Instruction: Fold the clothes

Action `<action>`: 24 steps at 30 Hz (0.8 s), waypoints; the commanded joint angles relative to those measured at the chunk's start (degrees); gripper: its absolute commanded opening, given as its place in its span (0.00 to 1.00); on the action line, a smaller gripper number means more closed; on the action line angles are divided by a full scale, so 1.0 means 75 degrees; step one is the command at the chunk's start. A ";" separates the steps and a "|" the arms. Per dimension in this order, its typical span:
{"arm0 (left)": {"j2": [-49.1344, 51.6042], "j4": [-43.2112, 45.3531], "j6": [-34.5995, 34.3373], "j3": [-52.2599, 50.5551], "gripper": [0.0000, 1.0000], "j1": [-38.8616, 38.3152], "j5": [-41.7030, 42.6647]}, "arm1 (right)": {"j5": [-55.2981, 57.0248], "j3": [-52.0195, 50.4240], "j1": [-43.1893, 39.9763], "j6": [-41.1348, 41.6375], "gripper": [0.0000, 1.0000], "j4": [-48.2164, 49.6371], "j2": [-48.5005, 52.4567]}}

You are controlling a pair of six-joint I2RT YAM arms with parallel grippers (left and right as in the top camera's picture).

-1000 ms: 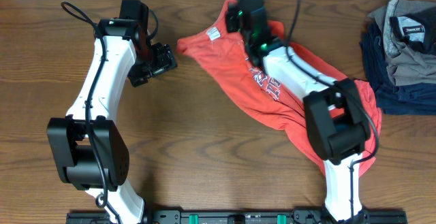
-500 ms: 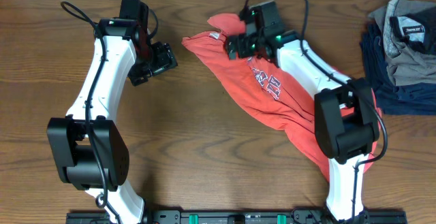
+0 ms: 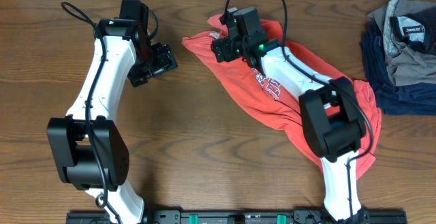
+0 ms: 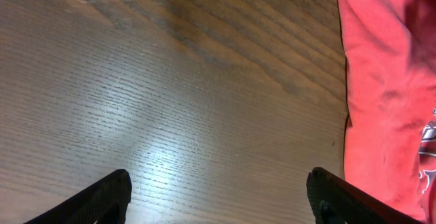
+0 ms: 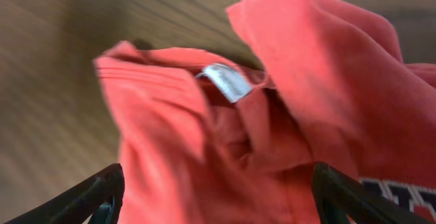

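coral-red t-shirt (image 3: 283, 112) lies crumpled, diagonal on worktop (image 3: 204, 156), collar tag (image 5: 225, 81) showing. i see right gripper (image 5: 218, 193) wide open over collar, holding nothing; left gripper (image 4: 218, 193) wide open over worktop beside shirt. risk: pinching bunched layers, dragging whole heap.

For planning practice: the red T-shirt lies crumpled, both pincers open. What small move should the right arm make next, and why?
Probably lower the right pincer onto the collar beside the white label and close; it hangs open over the bunched T-shirt, holding nothing.
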 commanded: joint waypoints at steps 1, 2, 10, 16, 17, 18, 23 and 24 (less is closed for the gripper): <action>-0.0012 -0.0044 0.0125 -0.0032 0.84 0.0017 -0.0041 | 0.0312 -0.0050 0.0020 -0.0114 0.86 0.0233 0.0388; -0.0012 -0.0041 0.0125 -0.0032 0.84 0.0017 -0.0041 | 0.0312 -0.0050 0.0020 -0.0114 0.86 0.0297 0.0411; -0.0012 -0.0041 0.0128 -0.0032 0.84 0.0017 -0.0041 | 0.0370 -0.0047 0.0015 -0.0227 0.81 0.0848 0.0560; -0.0012 -0.0041 0.0128 -0.0032 0.84 0.0017 -0.0041 | 0.0455 -0.0047 0.0012 -0.0227 0.55 0.0927 0.0562; -0.0012 -0.0044 0.0128 -0.0032 0.84 0.0017 -0.0041 | 0.0458 -0.0047 0.0015 -0.0227 0.55 0.0927 0.0562; -0.0012 -0.0041 0.0128 -0.0032 0.84 0.0017 -0.0041 | 0.0455 -0.0047 0.0012 -0.0227 0.56 0.0921 0.0562; -0.0012 -0.0044 0.0125 -0.0032 0.84 0.0017 -0.0041 | 0.0455 -0.0047 0.0006 -0.0230 0.57 0.0912 0.0627; -0.0012 -0.0044 0.0128 -0.0032 0.84 0.0017 -0.0041 | 0.0455 -0.0047 0.0006 -0.0230 0.58 0.0912 0.0656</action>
